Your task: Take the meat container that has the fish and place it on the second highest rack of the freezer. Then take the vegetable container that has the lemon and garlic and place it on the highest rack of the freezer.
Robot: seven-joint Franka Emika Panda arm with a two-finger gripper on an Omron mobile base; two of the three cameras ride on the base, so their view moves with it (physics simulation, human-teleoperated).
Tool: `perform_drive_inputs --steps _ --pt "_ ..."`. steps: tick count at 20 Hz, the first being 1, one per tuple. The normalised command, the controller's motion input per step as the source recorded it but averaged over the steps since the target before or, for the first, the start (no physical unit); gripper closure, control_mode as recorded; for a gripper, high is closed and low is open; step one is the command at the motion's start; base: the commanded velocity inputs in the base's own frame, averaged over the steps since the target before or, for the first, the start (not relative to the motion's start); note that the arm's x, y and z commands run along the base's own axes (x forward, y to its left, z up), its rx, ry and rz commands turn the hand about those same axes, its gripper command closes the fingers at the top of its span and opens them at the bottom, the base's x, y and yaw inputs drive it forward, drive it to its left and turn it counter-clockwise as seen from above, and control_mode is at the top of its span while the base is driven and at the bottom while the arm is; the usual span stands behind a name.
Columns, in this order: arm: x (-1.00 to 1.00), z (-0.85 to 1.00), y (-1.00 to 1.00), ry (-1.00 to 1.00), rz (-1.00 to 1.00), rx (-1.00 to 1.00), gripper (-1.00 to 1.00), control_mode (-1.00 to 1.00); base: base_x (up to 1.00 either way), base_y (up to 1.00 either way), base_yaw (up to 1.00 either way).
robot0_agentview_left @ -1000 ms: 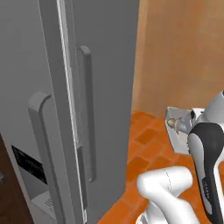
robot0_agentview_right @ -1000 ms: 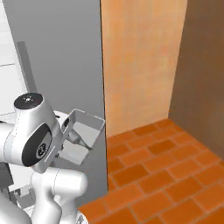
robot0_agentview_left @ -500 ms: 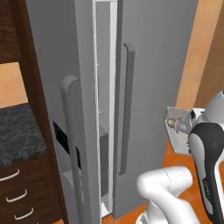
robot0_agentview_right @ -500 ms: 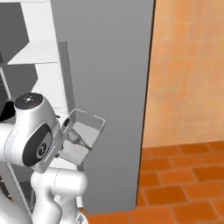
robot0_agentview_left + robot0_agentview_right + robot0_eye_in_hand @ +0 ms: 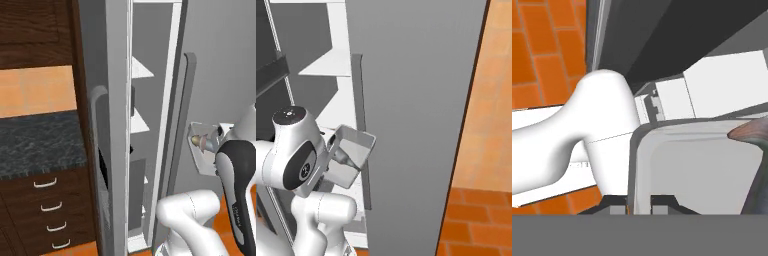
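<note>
We hold the meat container [image 5: 351, 156] with the fish [image 5: 751, 134] in our closed gripper [image 5: 641, 200], near the freezer [image 5: 150, 100]; both placings remain.

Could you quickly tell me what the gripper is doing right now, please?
Gripper: shut on the rim of the meat container, which has the fish in it.

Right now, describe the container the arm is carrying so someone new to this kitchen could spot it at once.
Start at the tall grey freezer, its door ajar with white racks showing inside. In front of that door, the white arm holds up the meat container by its rim, gripper shut on it. It is a small grey straight-walled tray with the fish in it.
</note>
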Motion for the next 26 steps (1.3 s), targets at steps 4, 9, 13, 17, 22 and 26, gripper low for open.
perform_drive_inputs --steps 4,9,13,17,22,26 --pt "0.0 0.0 0.0 0.0 0.0 0.0 1.0 1.0 0.38 -0.11 0.35" --pt "0.0 0.0 0.0 0.0 0.0 0.0 1.0 1.0 0.28 -0.18 0.27" --pt "0.0 0.0 0.0 0.0 0.0 0.0 1.0 1.0 0.44 -0.33 0.13" --pt "0.0 0.0 0.0 0.0 0.0 0.0 1.0 1.0 0.56 -0.26 0.04" --pt "0.0 0.0 0.0 0.0 0.0 0.0 1.0 1.0 0.67 -0.02 0.02" --pt "0.0 0.02 0.0 -0.1 0.01 -0.01 1.0 -1.0 0.32 0.0 0.01"
